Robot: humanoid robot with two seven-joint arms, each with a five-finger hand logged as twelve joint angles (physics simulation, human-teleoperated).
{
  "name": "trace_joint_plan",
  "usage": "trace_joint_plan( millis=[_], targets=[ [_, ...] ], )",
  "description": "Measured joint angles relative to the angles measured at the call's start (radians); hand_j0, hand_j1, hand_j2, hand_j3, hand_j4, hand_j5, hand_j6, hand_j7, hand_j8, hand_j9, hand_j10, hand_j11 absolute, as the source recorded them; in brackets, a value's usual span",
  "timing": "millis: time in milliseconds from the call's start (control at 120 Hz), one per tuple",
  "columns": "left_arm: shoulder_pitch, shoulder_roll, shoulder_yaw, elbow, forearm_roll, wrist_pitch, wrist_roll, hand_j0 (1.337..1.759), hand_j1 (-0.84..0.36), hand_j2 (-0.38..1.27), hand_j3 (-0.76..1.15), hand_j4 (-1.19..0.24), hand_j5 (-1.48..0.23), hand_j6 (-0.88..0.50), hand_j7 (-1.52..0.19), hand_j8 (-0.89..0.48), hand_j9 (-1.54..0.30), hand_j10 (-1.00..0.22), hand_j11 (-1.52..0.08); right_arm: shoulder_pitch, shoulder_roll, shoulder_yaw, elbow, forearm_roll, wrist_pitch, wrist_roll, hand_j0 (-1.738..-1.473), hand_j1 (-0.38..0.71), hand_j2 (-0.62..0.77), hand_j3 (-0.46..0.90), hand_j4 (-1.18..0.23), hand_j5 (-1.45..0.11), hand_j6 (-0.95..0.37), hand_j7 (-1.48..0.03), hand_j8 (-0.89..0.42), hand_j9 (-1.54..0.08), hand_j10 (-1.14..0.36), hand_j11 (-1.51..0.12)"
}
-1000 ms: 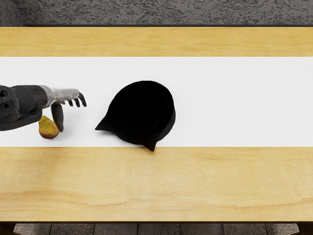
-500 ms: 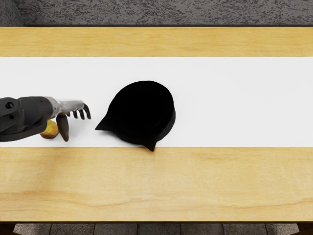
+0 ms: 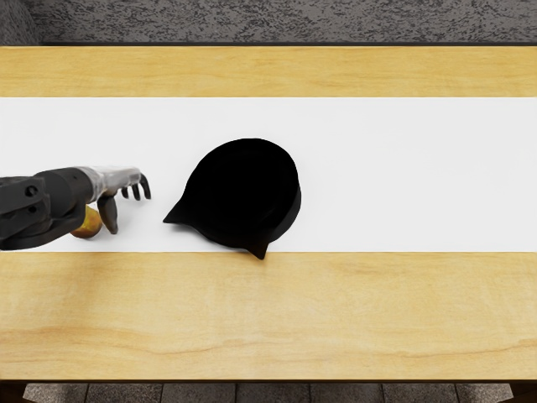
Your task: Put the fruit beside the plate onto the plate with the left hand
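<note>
Since the earlier frames the left forearm has sunk lower across the fruit (image 3: 87, 223), so that only a small yellow-brown sliver of it now shows, and the left hand (image 3: 117, 186) has drawn back a little toward the table's left edge. That fruit lies near the left edge of the table (image 3: 336, 311), at the front margin of the white runner (image 3: 403, 159), well apart from the black plate (image 3: 252, 193), which sits empty a little left of the table's middle. On the hand, the fingers (image 3: 143, 186) hang slightly apart and bent downward, holding nothing, while the thumb (image 3: 108, 217) points down just beside the fruit on its plate side; whether it touches the fruit cannot be told. The right arm is out of sight. By the look of it the task is at the reaching step, with the grasp not yet made. Much of the hand sits past the fruit toward the plate, so the next move probably calls for bringing the palm back over the fruit and closing fingers and thumb around it, then lifting it clear before carrying it over to the plate.
</note>
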Motion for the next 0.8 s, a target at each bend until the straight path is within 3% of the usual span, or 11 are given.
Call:
trace_joint_plan(
  millis=[492, 742, 800],
  targets=[
    [0.013, 0.020, -0.002, 0.013, 0.029, 0.014, 0.000, 1.658, -0.17, 0.09, 0.00, -0.44, -0.57, -0.44, -0.57, -0.44, -0.57, -0.44, -0.57, 0.000, 0.000, 0.002, 0.000, 0.001, 0.000, 0.000, -1.658, -0.35, 0.00, 0.00, 0.00, 0.00, 0.00, 0.00, 0.00, 0.00, 0.00, 0.00],
    [0.013, 0.019, -0.003, 0.008, 0.020, 0.012, 0.000, 1.658, -0.16, 0.09, 0.00, -0.43, -0.56, -0.43, -0.56, -0.43, -0.56, -0.43, -0.56, 0.000, 0.000, 0.002, 0.000, 0.002, 0.001, 0.000, -1.658, -0.35, 0.00, 0.00, 0.00, 0.00, 0.00, 0.00, 0.00, 0.00, 0.00, 0.00],
    [0.013, 0.022, -0.008, 0.008, 0.019, 0.014, 0.000, 1.658, -0.11, 0.08, 0.00, -0.39, -0.50, -0.39, -0.50, -0.39, -0.50, -0.39, -0.50, 0.000, 0.000, 0.002, 0.000, 0.002, 0.001, 0.000, -1.658, -0.35, 0.00, 0.00, 0.00, 0.00, 0.00, 0.00, 0.00, 0.00, 0.00, 0.00]
  ],
)
